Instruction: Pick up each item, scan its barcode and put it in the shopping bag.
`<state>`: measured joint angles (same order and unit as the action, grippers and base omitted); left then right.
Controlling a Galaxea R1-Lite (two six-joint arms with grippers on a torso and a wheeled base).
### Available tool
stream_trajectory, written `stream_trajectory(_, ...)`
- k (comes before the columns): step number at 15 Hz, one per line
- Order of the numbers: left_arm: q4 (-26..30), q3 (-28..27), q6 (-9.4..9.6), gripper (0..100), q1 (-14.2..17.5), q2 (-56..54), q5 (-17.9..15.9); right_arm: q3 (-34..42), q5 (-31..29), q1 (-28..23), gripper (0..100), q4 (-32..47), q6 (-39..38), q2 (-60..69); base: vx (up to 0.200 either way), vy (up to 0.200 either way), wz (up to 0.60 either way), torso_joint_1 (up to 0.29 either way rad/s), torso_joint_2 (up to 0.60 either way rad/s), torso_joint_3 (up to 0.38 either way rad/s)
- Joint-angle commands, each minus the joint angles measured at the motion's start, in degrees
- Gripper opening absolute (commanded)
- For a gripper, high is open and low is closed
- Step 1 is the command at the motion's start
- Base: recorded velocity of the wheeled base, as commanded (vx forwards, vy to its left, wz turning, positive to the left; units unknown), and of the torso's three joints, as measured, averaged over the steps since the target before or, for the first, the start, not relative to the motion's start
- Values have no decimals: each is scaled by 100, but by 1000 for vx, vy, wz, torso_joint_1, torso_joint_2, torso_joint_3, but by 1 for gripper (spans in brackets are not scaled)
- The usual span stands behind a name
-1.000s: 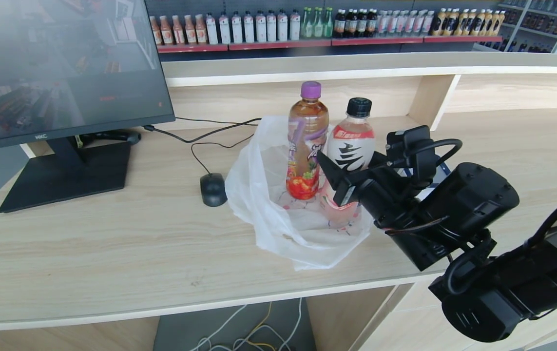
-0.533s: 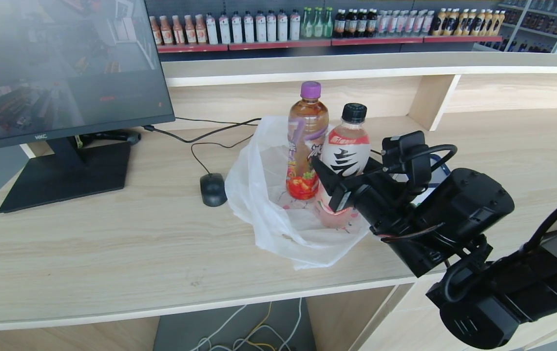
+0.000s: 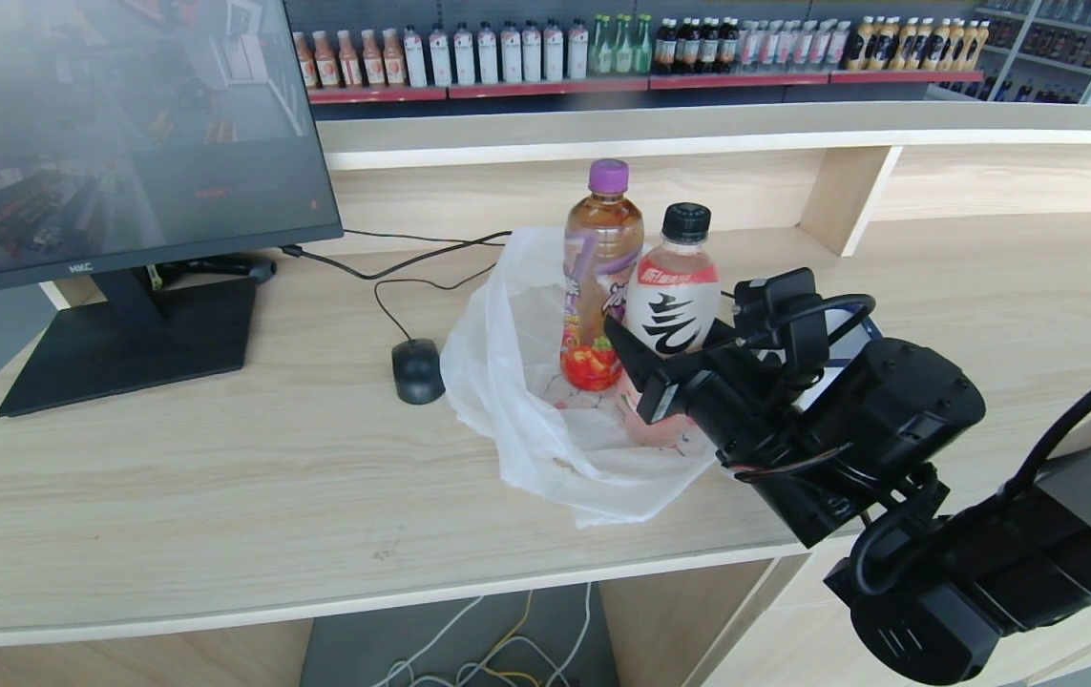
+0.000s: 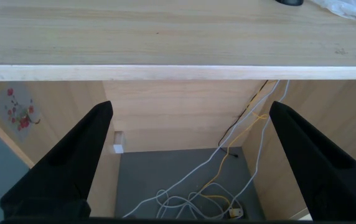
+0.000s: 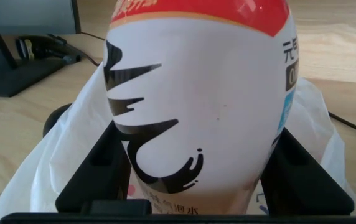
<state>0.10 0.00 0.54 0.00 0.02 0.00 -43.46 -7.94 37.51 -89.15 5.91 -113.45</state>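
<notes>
A white-labelled bottle (image 3: pixel 672 307) with a black cap stands upright in my right gripper (image 3: pixel 667 374), which is shut on its lower body. The bottle's base is down inside the open mouth of the white plastic shopping bag (image 3: pixel 518 382). In the right wrist view the bottle (image 5: pixel 196 106) sits between both black fingers (image 5: pixel 97 171), with the bag (image 5: pixel 53 168) beneath it. A juice bottle (image 3: pixel 602 277) with a purple cap stands in the bag just beside it. My left gripper (image 4: pixel 190 162) hangs open below the counter's front edge (image 4: pixel 178 71), holding nothing.
A monitor (image 3: pixel 115 134) on its black stand takes up the counter's left. A black mouse (image 3: pixel 417 370) and its cable lie beside the bag. A blue-edged item (image 3: pixel 862 329) lies behind my right wrist. A wooden divider (image 3: pixel 841 196) rises at the back right.
My right gripper has carried the white-labelled bottle left and downward, deeper into the bag and closer to the purple-capped bottle.
</notes>
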Motion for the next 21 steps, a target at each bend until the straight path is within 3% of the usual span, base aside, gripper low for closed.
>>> stream_trajectory(1, -1, 0, -1, 100, 0, -2, 0, 13, -6, 2, 0, 3, -2, -28, 0, 0, 0, 0, 0, 0)
stream_trajectory(9, -1, 0, -1, 100, 0, -2, 0, 22, -33, 72, 0, 3, -2, -11, 0, 0, 0, 0, 0, 0)
stream_trajectory(10, -1, 0, -1, 100, 0, -2, 0, 31, -33, 72, 100, 3, -2, -11, 0, 0, 0, 0, 0, 0)
stream_trajectory(19, -1, 0, -1, 100, 0, -2, 0, 74, -41, 81, 100, 3, -2, 130, 0, 0, 0, 0, 0, 0)
stream_trajectory(21, -1, 0, -1, 100, 0, -2, 0, 496, -41, 151, 100, 3, 24, 596, 0, 0, 0, 0, 0, 0)
